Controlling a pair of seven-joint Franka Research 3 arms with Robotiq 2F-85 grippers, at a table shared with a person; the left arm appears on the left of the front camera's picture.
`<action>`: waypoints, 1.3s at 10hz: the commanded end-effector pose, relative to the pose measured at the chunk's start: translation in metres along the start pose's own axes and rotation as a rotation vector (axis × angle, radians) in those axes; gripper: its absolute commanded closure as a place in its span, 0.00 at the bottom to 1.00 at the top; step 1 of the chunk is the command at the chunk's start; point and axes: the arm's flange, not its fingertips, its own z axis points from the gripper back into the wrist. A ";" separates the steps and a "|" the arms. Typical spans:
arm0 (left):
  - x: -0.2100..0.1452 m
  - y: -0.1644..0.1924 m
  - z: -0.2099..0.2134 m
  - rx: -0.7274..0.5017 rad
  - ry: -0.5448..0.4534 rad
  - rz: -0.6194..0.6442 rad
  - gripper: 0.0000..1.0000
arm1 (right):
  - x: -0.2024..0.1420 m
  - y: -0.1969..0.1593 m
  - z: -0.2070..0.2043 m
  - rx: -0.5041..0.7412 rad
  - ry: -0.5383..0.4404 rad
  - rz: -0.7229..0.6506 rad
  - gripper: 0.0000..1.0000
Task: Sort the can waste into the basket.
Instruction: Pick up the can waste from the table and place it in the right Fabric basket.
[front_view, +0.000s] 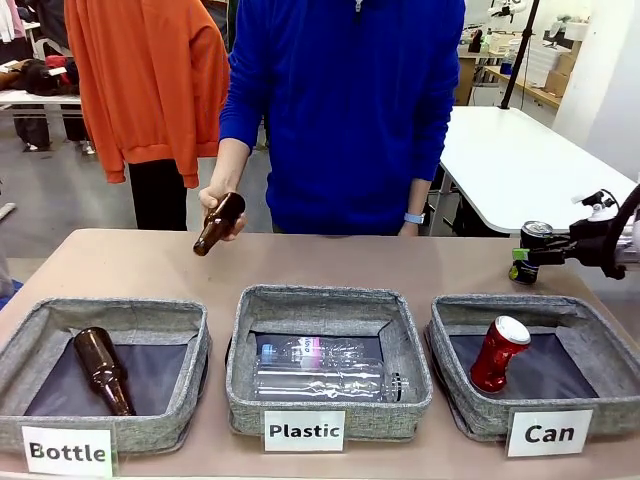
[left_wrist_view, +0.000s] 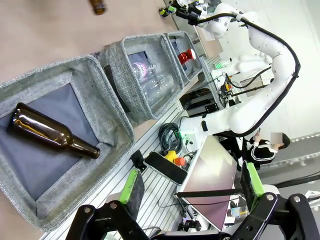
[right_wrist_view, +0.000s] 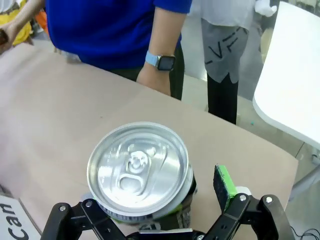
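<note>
Right arm comes in from the right edge at table height, wrist level. Right gripper (front_view: 524, 258) points toward table centre, jaws wide, straddling an upright can (front_view: 533, 252); in its wrist view one green pad (right_wrist_view: 225, 181) stands clear of the can's side, other pad hidden behind it. Left gripper (left_wrist_view: 192, 190) hangs open, green pads far apart, nothing between them. Person's hand (front_view: 221, 210) is raised over the far table edge, fingers wrapped on a brown bottle (front_view: 218, 224); other forearm hangs down, watch at the wrist.

The black can (right_wrist_view: 139, 172) hides one green pad of the right gripper (right_wrist_view: 165, 192)
</note>
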 end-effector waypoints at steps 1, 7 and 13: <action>-0.002 0.000 0.001 -0.003 0.009 -0.012 0.00 | 0.004 -0.005 -0.012 -0.005 -0.073 -0.029 0.00; 0.000 0.000 0.000 0.000 0.000 0.000 0.00 | 0.004 -0.002 -0.009 0.023 -0.076 -0.039 1.00; -0.047 -0.072 0.173 0.260 -0.150 -0.178 0.00 | 0.039 0.018 0.032 0.090 -0.085 0.052 1.00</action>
